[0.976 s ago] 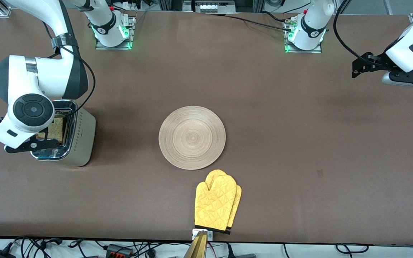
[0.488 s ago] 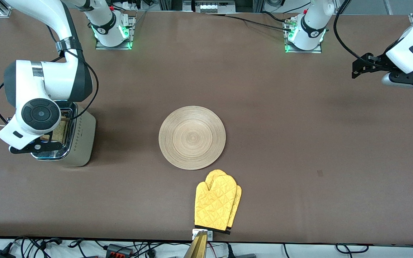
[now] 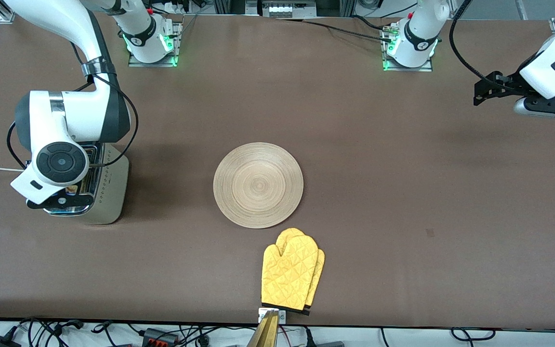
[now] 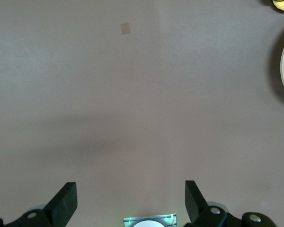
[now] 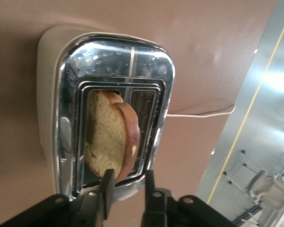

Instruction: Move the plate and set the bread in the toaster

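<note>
Right gripper (image 5: 128,187) is opening above the bread (image 5: 111,142), which stands in the toaster (image 3: 106,193) slot; left gripper (image 4: 130,203), spread empty, waits; plate (image 3: 257,185) sits mid-table.

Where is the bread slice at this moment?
The bread stands in one slot of the toaster at the right arm's end of the table, directly under the right end effector.
</note>
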`<action>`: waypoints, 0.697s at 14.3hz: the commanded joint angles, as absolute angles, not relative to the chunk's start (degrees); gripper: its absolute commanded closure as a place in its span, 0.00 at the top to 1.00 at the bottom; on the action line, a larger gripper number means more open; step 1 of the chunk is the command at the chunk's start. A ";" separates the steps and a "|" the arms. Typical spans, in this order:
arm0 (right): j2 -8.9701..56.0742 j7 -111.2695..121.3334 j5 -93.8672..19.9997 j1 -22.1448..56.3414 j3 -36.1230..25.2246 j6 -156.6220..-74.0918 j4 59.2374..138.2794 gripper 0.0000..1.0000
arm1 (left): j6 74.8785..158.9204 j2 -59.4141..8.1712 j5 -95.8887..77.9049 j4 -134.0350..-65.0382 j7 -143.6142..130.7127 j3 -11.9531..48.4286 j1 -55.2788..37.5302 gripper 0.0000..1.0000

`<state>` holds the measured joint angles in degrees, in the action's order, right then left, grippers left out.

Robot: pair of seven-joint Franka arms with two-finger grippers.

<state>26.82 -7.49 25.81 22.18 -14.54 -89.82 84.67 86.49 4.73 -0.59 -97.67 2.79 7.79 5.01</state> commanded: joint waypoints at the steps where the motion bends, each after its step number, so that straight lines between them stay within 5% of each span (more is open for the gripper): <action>1: 26.37 -9.40 23.82 22.58 -14.41 -89.21 83.59 1.00 | 85.17 3.96 -1.23 -95.98 2.81 7.82 5.36 1.00; 10: 14.86 -8.44 2.84 20.31 -17.84 -88.77 80.61 1.00 | 85.17 3.43 -0.79 -95.80 2.81 7.82 5.27 1.00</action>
<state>16.08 -9.13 7.45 21.55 -16.96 -89.06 82.27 86.42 4.49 -0.59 -97.61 2.79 7.73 5.04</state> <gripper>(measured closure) 0.000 0.000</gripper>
